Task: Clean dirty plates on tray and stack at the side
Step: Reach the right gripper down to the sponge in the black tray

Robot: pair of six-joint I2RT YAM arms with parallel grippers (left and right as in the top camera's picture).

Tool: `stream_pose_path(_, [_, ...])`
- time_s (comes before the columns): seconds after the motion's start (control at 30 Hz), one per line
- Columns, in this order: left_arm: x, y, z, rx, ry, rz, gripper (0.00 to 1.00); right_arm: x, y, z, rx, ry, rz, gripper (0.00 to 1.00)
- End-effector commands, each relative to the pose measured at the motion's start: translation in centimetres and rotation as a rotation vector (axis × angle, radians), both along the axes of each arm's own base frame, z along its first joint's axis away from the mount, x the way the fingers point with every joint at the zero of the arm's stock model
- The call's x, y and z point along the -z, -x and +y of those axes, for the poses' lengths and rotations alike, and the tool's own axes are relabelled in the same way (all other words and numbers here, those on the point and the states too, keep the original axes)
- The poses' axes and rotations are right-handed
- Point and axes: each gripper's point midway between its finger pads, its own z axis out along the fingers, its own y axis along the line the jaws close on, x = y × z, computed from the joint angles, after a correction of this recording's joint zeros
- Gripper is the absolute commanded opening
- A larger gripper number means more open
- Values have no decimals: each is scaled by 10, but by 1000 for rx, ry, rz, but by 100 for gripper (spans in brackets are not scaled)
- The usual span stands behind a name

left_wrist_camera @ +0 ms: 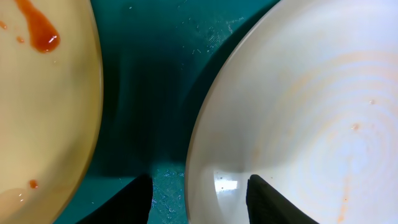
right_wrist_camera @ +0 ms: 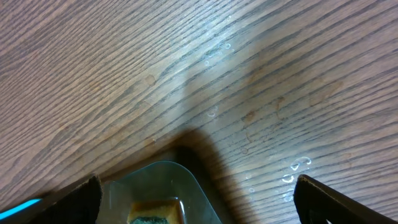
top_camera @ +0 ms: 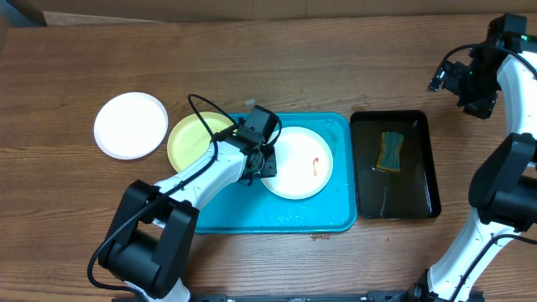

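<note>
Sponge (right_wrist_camera: 151, 213) in dark tray (right_wrist_camera: 186, 180) on table (right_wrist_camera: 186, 74)

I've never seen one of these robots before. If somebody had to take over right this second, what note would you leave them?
Left gripper: jaws open, straddling the rim of the smeared white plate on the turquoise tray.
Right gripper: jaws wide open, empty, above bare table by the black tray.
Yellow-green plate: on the turquoise tray beside the smeared one, with red sauce on it.
Done: one clean-looking white plate sits on the table, left of the tray.
Left: wipe both tray plates and stack them there. The sponge lies unheld in the black tray.
</note>
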Motion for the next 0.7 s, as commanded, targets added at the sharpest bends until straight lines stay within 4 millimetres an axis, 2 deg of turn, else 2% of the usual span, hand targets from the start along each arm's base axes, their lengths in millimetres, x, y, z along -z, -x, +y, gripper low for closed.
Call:
stream_pose_path(0.0, [-7,-9,-3,-6,11,-20,51,-17,-5,-2,5,8,-46,100])
stream_pose_path(0.23, [-12,-9,-3,27,5,-33,51,-17,-5,-2,5,8,-46,100])
stream_pose_path(0.37, [-21,-10,-3,69,2,-54,39,-17,-5,-2,6,8,-47,100])
stream_pose_path(0.5, [-26,-12,-4,75,10,-73,40,-17,-5,-1,5,0,-49,100])
stream_pose_path(0.57, [-26,-13,-4,74,10,-74,42,-19,-6,10,-8,-61,-57,100])
stream_pose_path(0.67, [-25,-12,-4,74,10,-73,41,-22,7,36,-26,-203,-17,100])
